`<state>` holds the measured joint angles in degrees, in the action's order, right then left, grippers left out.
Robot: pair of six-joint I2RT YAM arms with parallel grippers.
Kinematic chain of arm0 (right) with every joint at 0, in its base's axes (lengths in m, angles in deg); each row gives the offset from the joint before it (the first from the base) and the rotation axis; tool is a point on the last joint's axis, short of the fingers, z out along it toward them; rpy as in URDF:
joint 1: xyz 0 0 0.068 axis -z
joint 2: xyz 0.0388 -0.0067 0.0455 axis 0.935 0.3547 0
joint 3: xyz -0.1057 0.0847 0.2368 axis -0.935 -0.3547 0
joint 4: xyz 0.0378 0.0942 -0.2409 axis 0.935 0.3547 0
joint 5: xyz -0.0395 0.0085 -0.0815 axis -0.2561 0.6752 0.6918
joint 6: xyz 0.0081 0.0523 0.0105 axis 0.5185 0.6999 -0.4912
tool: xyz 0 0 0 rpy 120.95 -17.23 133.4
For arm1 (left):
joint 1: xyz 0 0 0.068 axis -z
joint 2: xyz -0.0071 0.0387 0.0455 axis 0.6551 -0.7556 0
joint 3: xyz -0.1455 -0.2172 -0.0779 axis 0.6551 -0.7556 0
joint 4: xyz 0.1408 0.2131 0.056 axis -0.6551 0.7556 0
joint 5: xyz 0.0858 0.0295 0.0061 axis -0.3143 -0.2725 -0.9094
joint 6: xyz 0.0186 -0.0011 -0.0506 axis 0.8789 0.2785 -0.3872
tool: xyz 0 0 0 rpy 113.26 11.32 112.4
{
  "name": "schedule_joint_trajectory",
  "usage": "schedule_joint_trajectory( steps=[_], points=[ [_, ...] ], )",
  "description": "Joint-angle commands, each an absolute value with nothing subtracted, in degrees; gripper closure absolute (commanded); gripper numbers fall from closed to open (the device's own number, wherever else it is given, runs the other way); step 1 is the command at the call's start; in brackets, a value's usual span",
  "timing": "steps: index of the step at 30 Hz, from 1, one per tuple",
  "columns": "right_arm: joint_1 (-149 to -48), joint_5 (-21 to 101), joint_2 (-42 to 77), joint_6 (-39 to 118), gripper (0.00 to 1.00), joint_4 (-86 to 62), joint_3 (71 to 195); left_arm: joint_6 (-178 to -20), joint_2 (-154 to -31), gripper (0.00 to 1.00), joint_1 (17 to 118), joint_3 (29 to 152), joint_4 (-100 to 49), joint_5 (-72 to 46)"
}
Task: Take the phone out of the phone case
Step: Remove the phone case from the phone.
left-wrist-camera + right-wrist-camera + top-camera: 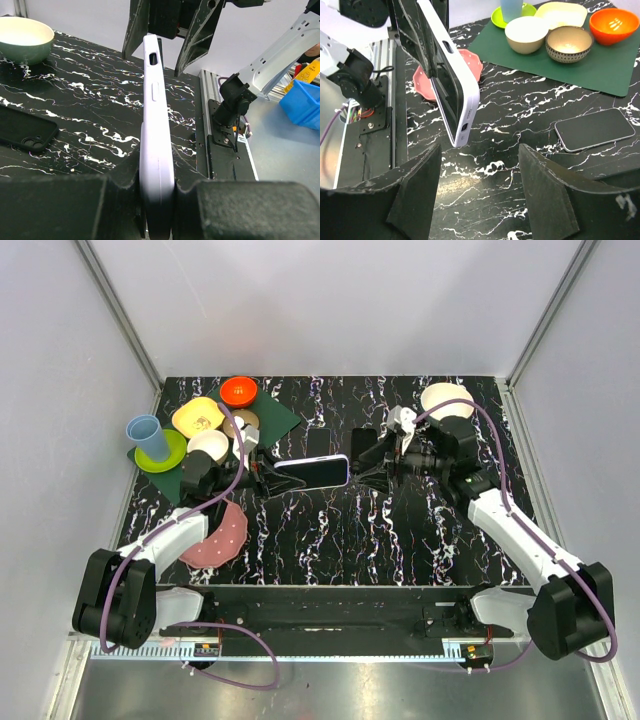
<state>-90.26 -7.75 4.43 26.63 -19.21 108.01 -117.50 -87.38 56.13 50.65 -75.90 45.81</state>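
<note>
A phone sits inside its lavender phone case (312, 472), which is held on edge above the black marbled table. My left gripper (262, 475) is shut on the case's left end; in the left wrist view the case (156, 125) is pinched between both fingers of that gripper (157, 187). The phone's dark screen (445, 95) shows inside the case (465, 95) in the right wrist view. My right gripper (370, 468) is open just off the case's free right end. Nothing lies between the jaws of the right gripper (480, 170), and they do not touch the case.
Another phone (595, 130) lies flat on the table beyond the held one, and a black empty case (25, 132) lies nearby. A green mat (275, 420) with bowls, an orange bowl (238, 390) and a blue cup (146, 435) stand back left. A pink plate (220, 535) is front left, a cream bowl (447, 400) back right.
</note>
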Motion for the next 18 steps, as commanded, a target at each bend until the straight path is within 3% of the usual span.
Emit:
schedule_joint_trajectory(
  steps=[1, 18],
  points=[
    [-91.2, -7.34, 4.43, 20.4, 0.31, -15.61, 110.38, -116.64, -85.2, 1.0, 55.78, 54.04, -80.26, 44.58],
    [-94.89, -7.79, 5.48, 12.66, 0.36, -16.83, 106.95, -123.49, -87.74, 1.0, 55.78, 53.78, -88.33, 48.0]
  ],
)
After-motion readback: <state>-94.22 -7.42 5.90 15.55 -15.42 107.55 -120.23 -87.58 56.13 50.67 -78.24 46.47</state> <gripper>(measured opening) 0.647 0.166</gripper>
